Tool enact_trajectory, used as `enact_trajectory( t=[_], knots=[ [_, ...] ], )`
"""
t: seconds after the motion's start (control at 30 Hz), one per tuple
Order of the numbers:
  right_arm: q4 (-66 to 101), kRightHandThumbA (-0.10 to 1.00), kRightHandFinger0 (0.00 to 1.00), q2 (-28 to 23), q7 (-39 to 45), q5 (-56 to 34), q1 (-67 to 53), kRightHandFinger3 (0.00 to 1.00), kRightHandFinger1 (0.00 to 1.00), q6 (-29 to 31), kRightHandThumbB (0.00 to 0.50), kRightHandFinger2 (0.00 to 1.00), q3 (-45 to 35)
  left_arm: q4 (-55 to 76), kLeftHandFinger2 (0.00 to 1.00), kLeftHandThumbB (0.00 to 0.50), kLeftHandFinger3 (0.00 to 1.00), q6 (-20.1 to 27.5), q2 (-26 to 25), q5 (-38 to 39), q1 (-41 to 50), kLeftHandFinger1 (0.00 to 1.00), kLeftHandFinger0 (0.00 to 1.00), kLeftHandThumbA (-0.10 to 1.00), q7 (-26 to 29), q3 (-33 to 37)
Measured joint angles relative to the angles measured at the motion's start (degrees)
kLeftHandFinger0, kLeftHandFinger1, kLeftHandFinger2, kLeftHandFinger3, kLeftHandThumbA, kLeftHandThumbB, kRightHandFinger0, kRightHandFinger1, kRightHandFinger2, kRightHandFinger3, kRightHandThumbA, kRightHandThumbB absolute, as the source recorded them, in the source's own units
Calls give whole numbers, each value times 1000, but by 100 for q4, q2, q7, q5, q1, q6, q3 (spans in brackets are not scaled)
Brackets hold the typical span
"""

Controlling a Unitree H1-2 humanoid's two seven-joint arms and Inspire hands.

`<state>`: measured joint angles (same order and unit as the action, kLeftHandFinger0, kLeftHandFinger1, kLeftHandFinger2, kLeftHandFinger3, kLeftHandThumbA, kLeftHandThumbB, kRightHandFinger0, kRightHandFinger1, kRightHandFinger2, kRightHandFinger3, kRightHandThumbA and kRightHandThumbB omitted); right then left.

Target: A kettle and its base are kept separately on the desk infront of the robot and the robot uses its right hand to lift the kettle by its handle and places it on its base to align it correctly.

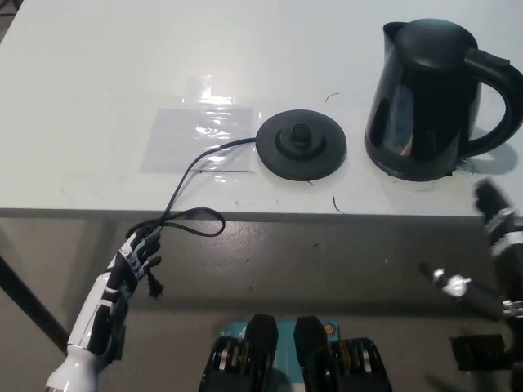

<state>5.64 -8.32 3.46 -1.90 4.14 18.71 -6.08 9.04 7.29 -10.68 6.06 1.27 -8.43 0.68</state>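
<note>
A glossy black kettle [425, 98] stands upright at the right of the white desk, its handle [500, 98] turned toward the right edge of the picture. Its round black base [301, 145] lies flat at the desk's middle, a hand's width left of the kettle and apart from it. My black right hand [496, 219] is at the desk's front edge at the far right, under the handle, blurred and touching nothing. My white left hand [135, 260] hangs low at the lower left, in front of the desk, fingers loosely curled and holding nothing.
The base's black cord [189, 175] runs left across a patch of clear tape [200, 135], then loops over the desk's front edge [245, 214] and dangles near my left hand. Grey floor lies below the desk.
</note>
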Motion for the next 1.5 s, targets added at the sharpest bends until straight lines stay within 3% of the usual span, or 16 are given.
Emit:
enact_trajectory(
  t=[0.27, 0.5, 0.73, 0.8, 0.97, 1.0, 1.17, 1.4, 1.5],
  knots=[
    [420, 1000, 1000, -218, -71, -166, 334, 1000, 1000, -48, 281, 1000, -476, 47, 1000, 147, 1000, 5, 98, -29, 7, 1000, 1000, 1000, 10, 3],
    [287, 1000, 1000, -509, -115, -421, 844, 1000, 1000, -238, 343, 1000, -860, 53, 1000, 119, 1000, 12, 120, -66, 13, 1000, 1000, 1000, 10, -2],
    [-516, 1000, 1000, -953, -60, -736, 1609, 1000, 1000, -738, 292, 1000, -971, 54, 1000, 145, 1000, 16, 120, -76, 13, 1000, 1000, 1000, 10, -5],
    [-762, 1000, 1000, -1098, -17, -824, 1835, 1000, 1000, -874, 327, 1000, -970, 54, 1000, 149, 1000, 17, 121, -81, 13, 1000, 1000, 1000, 10, -7],
    [-1446, 987, 1000, -1371, 182, -1035, 2473, 1000, 1000, -1210, 338, 1000, -919, 53, 1000, 131, 1000, 23, 120, -81, 14, 1000, 1000, 1000, 8, -10],
    [-1565, 988, 1000, -1398, 224, -1072, 2592, 1000, 1000, -1265, 371, 1000, -898, 52, 1000, 136, 1000, 30, 120, -81, 14, 1000, 1000, 1000, 8, -10],
    [-2020, 968, 1000, -1412, 409, -1153, 2906, 1000, 1000, -1498, 396, 1000, -738, 49, 1000, 132, 1000, 81, 120, -83, 14, 1000, 1000, 1000, 7, -8],
    [-2760, 973, 1000, -1330, 600, -1248, 3171, 1000, 1000, -1698, 343, 1000, -555, 42, 1000, 134, 1000, 106, 119, -94, 15, 1000, 1000, 1000, 7, -5],
    [-3076, 962, 1000, -1269, 656, -1248, 3271, 1000, 1000, -1700, 348, 1000, -467, 42, 1000, 124, 1000, 106, 119, -95, 14, 1000, 1000, 1000, 7, -5]
  ],
)
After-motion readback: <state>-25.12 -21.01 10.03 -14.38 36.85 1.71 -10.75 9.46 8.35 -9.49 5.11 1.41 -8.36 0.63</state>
